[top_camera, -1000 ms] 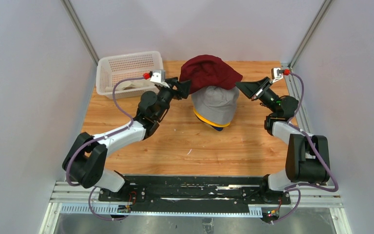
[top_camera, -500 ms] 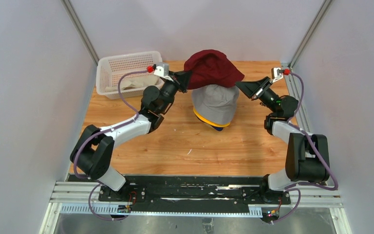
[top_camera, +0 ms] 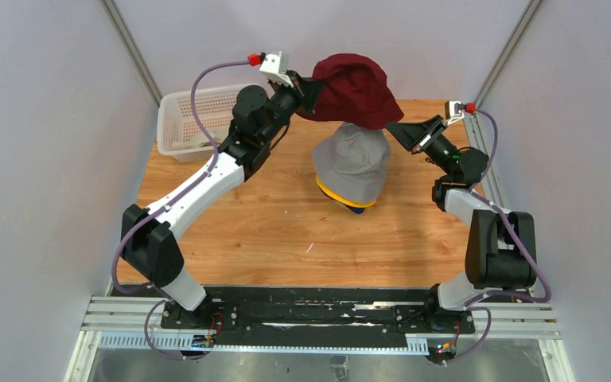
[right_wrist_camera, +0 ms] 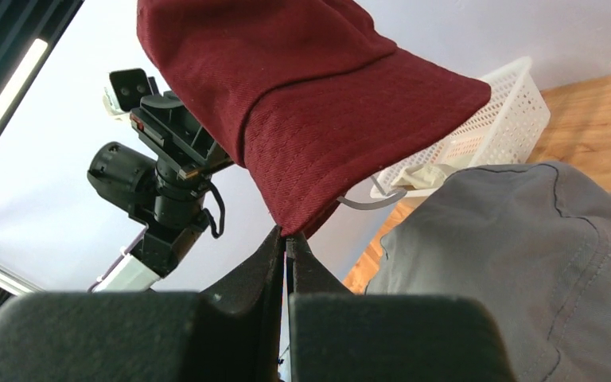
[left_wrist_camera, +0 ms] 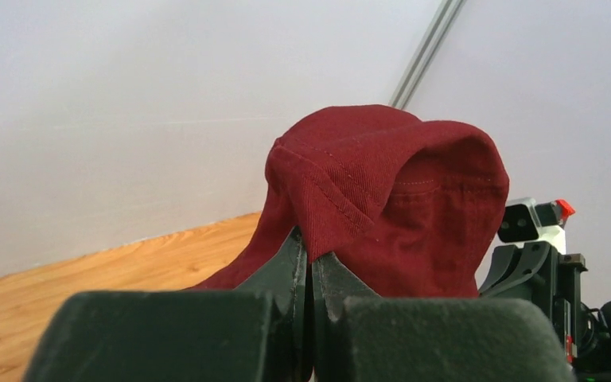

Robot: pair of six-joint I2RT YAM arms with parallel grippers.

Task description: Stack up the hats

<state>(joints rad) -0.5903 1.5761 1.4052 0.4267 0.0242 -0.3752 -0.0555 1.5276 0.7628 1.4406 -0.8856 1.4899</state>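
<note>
Dark red hat (top_camera: 356, 89) pinched at brim between left hand (top_camera: 312, 91), right hand (top_camera: 392, 128).

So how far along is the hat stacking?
Done: the grey hat covers the yellow hat and navy hat. In hand: left gripper and right gripper hold the dark red hat by its brim above the stack. Left: lowering it on; something beige, perhaps another hat, lies in the basket.
</note>
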